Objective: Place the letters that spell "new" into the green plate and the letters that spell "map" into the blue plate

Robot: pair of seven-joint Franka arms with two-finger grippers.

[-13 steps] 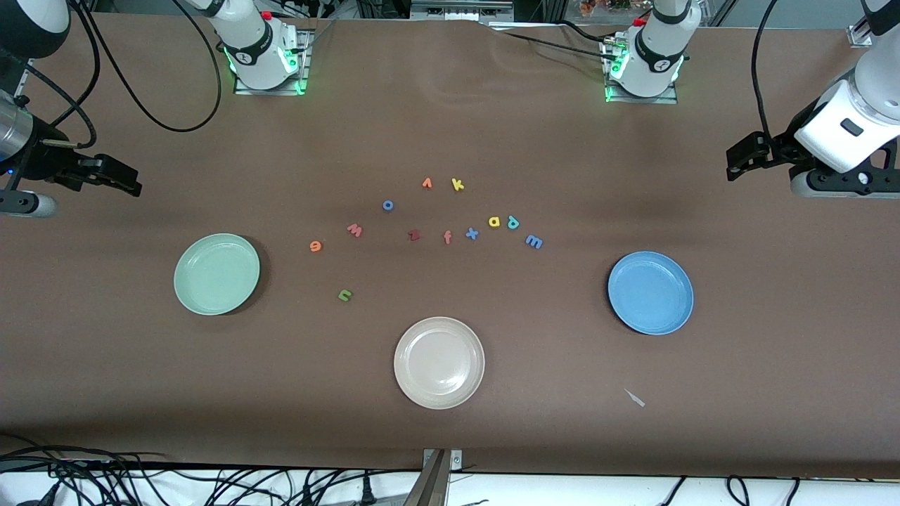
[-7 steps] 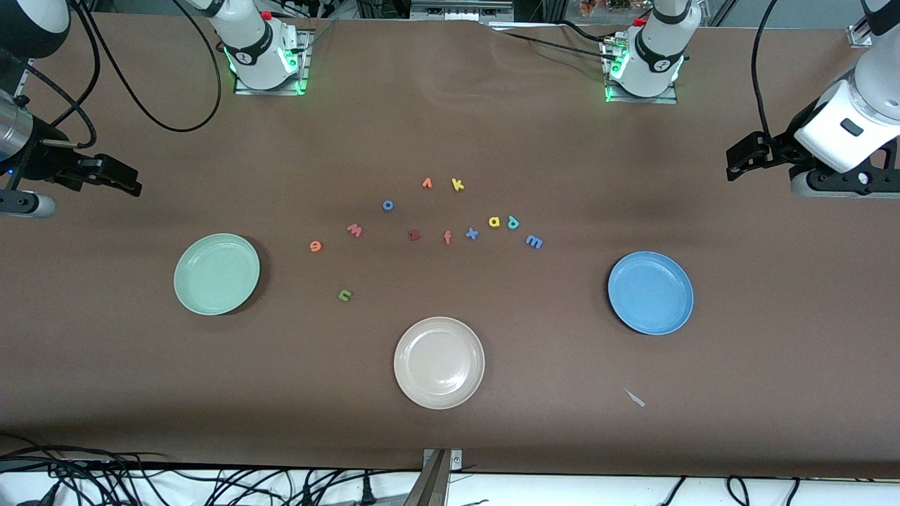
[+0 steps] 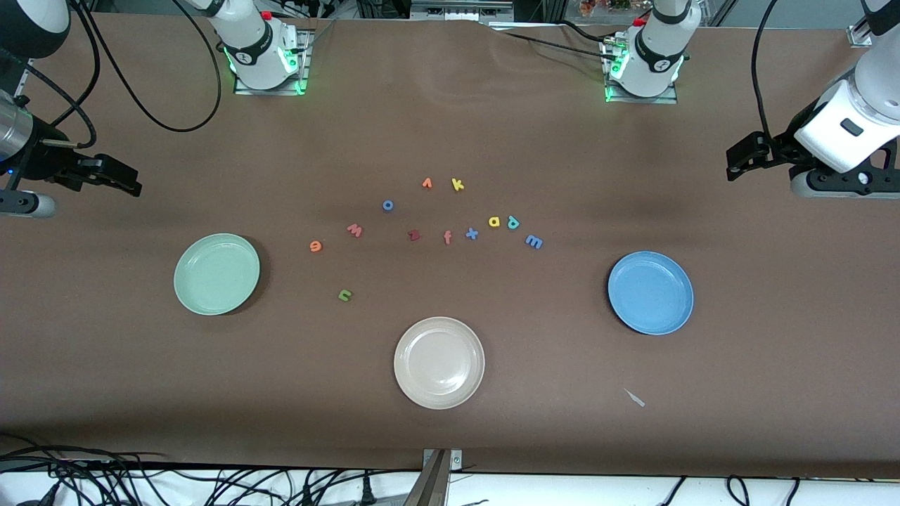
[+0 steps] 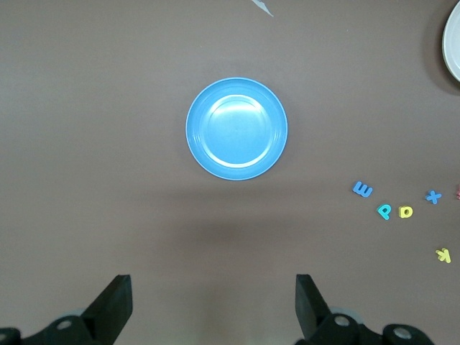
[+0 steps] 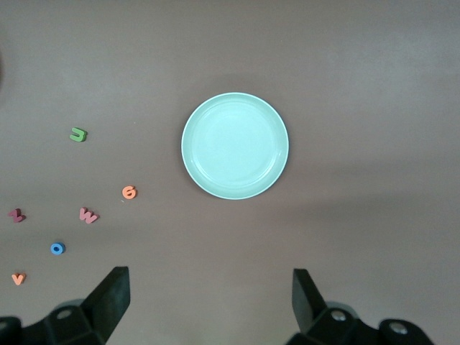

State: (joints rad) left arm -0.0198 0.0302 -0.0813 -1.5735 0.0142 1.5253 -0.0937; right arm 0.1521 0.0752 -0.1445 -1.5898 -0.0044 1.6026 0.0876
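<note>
Plates sit in a wide triangle in the front view: the green plate (image 3: 216,274) toward the right arm's end of the table, the blue plate (image 3: 650,292) toward the left arm's end, and a beige plate (image 3: 439,362) between them, nearest the camera. Small foam letters lie scattered on the brown table (image 3: 450,126) between the green and blue plates. The orange e (image 3: 316,245), pink w (image 3: 354,230) and green n (image 3: 344,295) lie closer to the green plate. The yellow a (image 3: 494,222), teal p (image 3: 513,223) and blue m (image 3: 534,242) sit in a row closer to the blue plate. All six are on the bare table, on no plate. The right gripper (image 3: 116,177) hangs at the right arm's end of the table, the left gripper (image 3: 745,156) at the other end; both arms wait.

The left wrist view looks down on the blue plate, with the left gripper's fingers (image 4: 111,309) spread wide apart, holding nothing.

The right wrist view shows the green plate, and there too the fingers (image 5: 108,298) stand wide apart and empty.
</note>
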